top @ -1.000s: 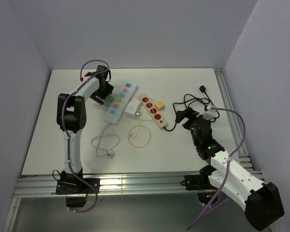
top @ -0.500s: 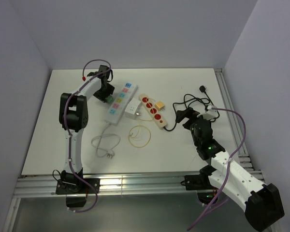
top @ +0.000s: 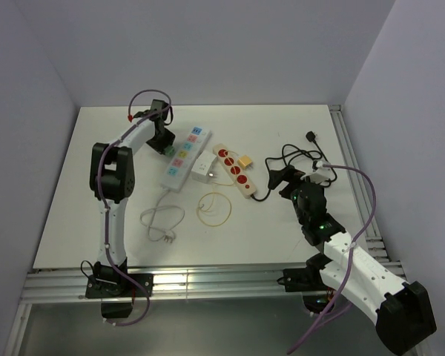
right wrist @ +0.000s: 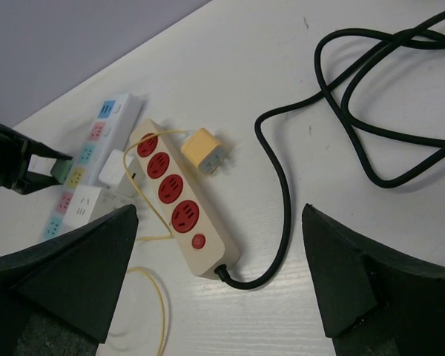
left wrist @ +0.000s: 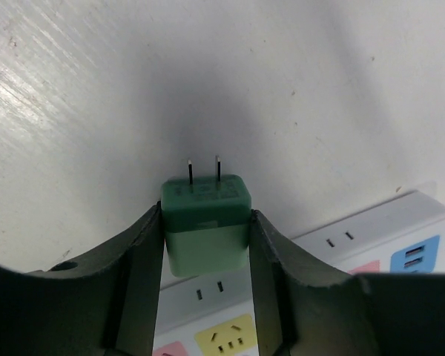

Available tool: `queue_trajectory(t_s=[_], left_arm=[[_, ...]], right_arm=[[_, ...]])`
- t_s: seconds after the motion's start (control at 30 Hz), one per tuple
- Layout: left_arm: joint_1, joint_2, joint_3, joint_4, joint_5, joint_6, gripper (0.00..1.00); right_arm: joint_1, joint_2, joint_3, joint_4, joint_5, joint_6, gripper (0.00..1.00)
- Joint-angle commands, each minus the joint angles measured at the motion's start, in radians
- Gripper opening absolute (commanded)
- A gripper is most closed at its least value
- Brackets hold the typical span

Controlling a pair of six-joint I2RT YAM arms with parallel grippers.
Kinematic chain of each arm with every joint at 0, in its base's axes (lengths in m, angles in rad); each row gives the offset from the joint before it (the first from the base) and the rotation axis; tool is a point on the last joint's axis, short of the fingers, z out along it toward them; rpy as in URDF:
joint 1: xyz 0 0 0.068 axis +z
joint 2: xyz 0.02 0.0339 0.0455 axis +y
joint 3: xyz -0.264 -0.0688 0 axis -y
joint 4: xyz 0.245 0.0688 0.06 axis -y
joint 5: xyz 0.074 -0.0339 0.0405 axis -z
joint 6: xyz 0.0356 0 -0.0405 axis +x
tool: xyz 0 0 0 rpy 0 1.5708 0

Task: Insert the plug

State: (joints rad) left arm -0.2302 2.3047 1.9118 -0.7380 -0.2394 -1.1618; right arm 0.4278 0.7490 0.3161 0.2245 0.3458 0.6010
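Green plug (left wrist: 206, 200) clamped prongs-out in left gripper (left wrist: 205, 222), just beside white power strip (left wrist: 371, 230) | step: likely lining up | next: calls for aiming prongs at a two-slot socket (left wrist: 338, 239) | right gripper (right wrist: 216, 215) wide, empty

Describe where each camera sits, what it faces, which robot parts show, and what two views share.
Top external: above and behind the bases, looking down on the table; both arms show.
Left wrist: on the left arm, looking past the left gripper, shut on the green plug, at the white power strip.
Right wrist: on the right arm, looking past the open right gripper at the beige strip and black cable.
Shared: both wrist views show the white power strip and green plug.
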Motion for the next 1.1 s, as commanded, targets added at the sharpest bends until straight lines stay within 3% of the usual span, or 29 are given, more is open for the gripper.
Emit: queue_trajectory(t_s=[0.0, 0.2, 0.33, 0.73, 0.93, 1.07], left_arm=[[0.000, -0.122, -0.054, 0.026, 0.017, 0.069, 0.13], [-0.003, -0.393, -0.284, 0.150, 0.077, 0.094, 0.12], [-0.017, -0.522, -0.394, 0.195, 0.098, 0.073, 0.07], [-0.110, -0.815, -0.663, 0.321, 0.199, -0.097, 0.07], [-0.172, -0.913, -0.707, 0.342, 0.213, -0.182, 0.07], [-0.204, -0.981, -0.804, 0.463, 0.256, -0.265, 0.08]], right_arm=[[0.003, 0.004, 0.037, 0.050, -0.092, -0.053, 0.96], [0.005, -0.025, 0.037, 0.141, -0.321, -0.072, 0.93], [0.019, -0.002, 0.069, 0.160, -0.376, -0.038, 0.88], [0.265, 0.234, 0.187, 0.331, -0.283, 0.003, 0.84], [0.339, 0.403, 0.294, 0.409, -0.249, 0.045, 0.82], [0.364, 0.502, 0.343, 0.470, -0.260, 0.065, 0.82]])
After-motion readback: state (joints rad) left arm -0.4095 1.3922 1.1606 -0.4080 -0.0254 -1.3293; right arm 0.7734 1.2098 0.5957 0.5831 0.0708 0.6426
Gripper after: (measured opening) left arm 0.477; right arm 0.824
